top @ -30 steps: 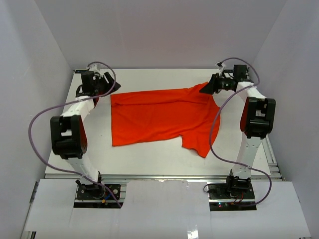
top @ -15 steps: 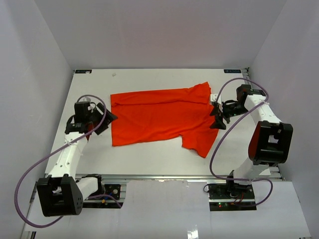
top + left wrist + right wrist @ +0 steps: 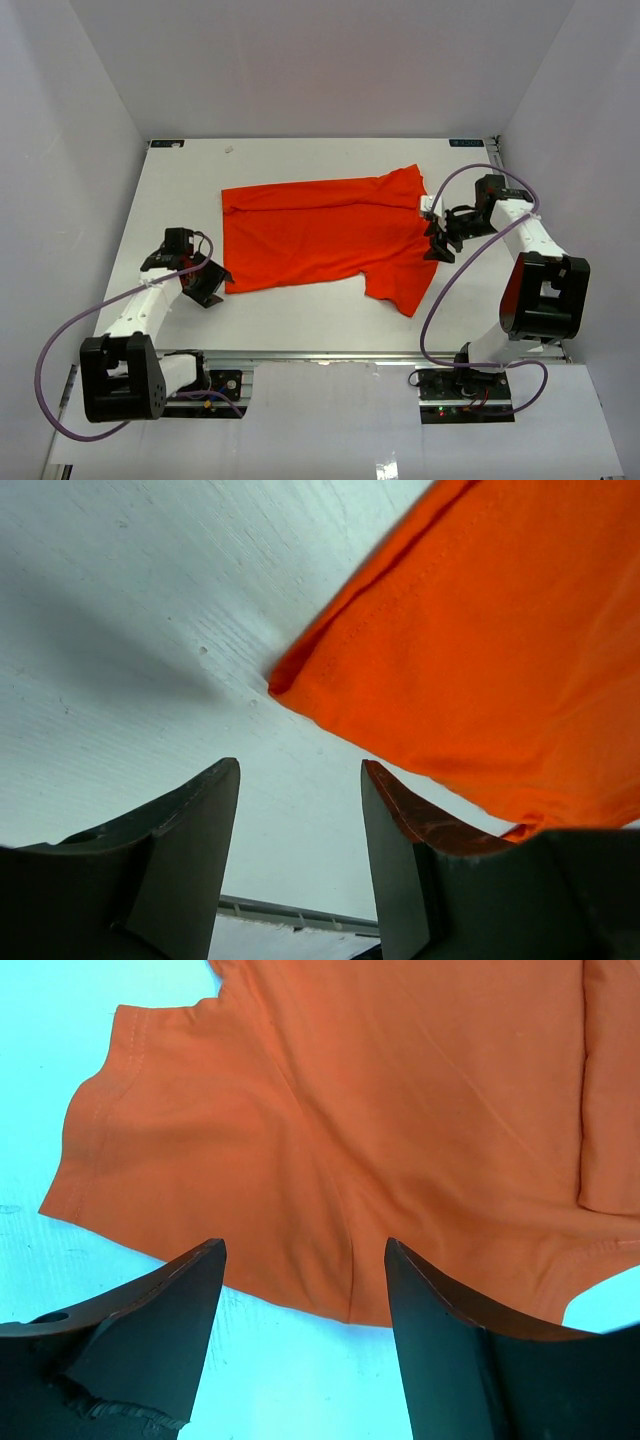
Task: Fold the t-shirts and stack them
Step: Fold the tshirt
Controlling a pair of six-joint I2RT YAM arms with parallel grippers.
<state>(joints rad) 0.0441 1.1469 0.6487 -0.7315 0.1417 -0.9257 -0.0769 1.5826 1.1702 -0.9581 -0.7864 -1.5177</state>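
**Orange t-shirt (image 3: 320, 235) spread out, nothing gripped**

The left claw (image 3: 207, 283) gapes empty just beside the t-shirt's near-left corner, its arm folded low. The right claw (image 3: 438, 240), slightly wider open and also empty, hovers at the right sleeve, its arm bent inward. The t-shirt lies mid-desk (image 3: 300, 160).

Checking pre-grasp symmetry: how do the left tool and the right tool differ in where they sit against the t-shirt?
The left tool is at the t-shirt's near left corner; the right tool is at its right side, by the sleeve. The left tool faces mostly bare table, with the corner off-centre; the right tool faces cloth across its whole gap. Both are open, gripping nothing.
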